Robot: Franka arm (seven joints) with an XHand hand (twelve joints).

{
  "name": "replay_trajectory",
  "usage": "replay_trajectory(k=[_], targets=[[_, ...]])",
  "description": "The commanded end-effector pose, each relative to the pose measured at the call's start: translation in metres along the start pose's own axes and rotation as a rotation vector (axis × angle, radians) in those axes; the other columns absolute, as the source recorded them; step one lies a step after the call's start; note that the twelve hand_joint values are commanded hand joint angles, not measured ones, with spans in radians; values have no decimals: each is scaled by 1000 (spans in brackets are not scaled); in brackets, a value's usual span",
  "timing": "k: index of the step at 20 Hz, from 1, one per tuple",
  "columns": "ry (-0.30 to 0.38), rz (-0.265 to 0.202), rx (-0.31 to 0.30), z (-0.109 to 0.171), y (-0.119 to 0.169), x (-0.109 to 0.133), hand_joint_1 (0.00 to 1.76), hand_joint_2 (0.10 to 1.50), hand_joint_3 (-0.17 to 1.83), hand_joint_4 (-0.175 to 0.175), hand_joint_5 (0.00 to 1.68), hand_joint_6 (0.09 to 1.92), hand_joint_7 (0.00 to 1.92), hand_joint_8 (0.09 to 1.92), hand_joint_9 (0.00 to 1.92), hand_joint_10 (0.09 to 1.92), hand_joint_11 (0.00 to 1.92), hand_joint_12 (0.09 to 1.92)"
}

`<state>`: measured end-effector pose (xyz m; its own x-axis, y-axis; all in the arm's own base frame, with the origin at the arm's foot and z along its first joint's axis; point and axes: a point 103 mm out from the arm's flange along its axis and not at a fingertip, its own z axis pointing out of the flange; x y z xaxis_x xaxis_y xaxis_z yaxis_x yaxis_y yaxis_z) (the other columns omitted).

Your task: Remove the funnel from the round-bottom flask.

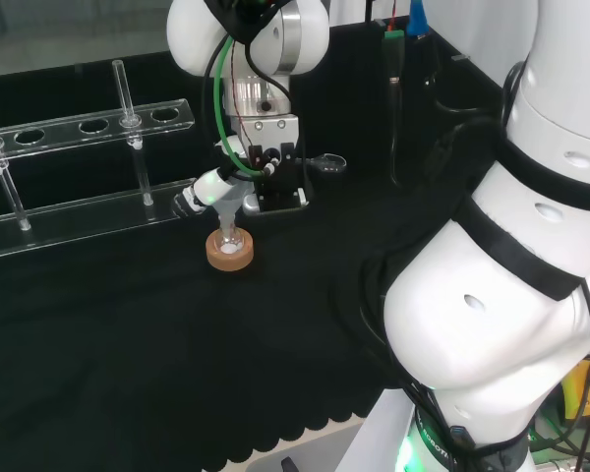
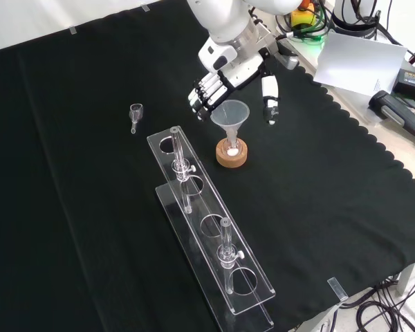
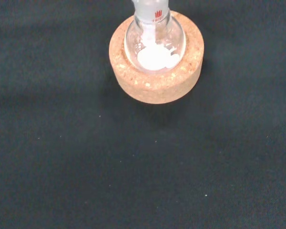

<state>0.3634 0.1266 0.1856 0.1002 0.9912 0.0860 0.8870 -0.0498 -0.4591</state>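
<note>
We found the hand [image 2: 229, 77] open-fingered around the funnel [image 2: 229, 115], not yet grasping; next we judged it should close, then lift it straight from the round-bottom flask [image 3: 155, 43].

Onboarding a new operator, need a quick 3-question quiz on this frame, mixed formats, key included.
1. True or false: the funnel is already lifted clear of the round-bottom flask.
2. Multiple choice: what does the flask sit in? A) a red ribbed ring B) a cork ring C) the clear tube rack
3. Fill in: in the front view, the hand has its fingers on one side of the funnel's cone and its ____ on the other.

Key:
1. False; its stem is in the flask's neck.
2. B
3. thumb
</note>
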Motion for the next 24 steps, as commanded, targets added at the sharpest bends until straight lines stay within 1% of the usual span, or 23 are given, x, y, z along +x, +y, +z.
replay_trajectory(k=[1, 3, 8, 15, 20, 24], targets=[[-4, 11, 2, 7, 4, -2, 406, 590, 19, -25, 0, 87, 0, 87, 0, 87, 0, 87], [-6, 14, 0, 7, 4, -3, 408, 594, 20, -35, 0, 87, 0, 87, 0, 87, 0, 87], [-8, 17, 10, 9, 9, -5, 420, 600, 22, -44, 0, 87, 0, 87, 0, 87, 0, 87], [-17, 26, 6, 8, 12, -11, 431, 607, 24, -49, 0, 87, 4, 87, 0, 87, 0, 87], [-15, 29, 2, 3, 19, -22, 436, 610, 24, -51, 0, 87, 6, 87, 0, 87, 0, 87], [-19, 33, -1, 2, 20, -22, 438, 612, 24, -52, 0, 87, 13, 87, 0, 87, 0, 87]])
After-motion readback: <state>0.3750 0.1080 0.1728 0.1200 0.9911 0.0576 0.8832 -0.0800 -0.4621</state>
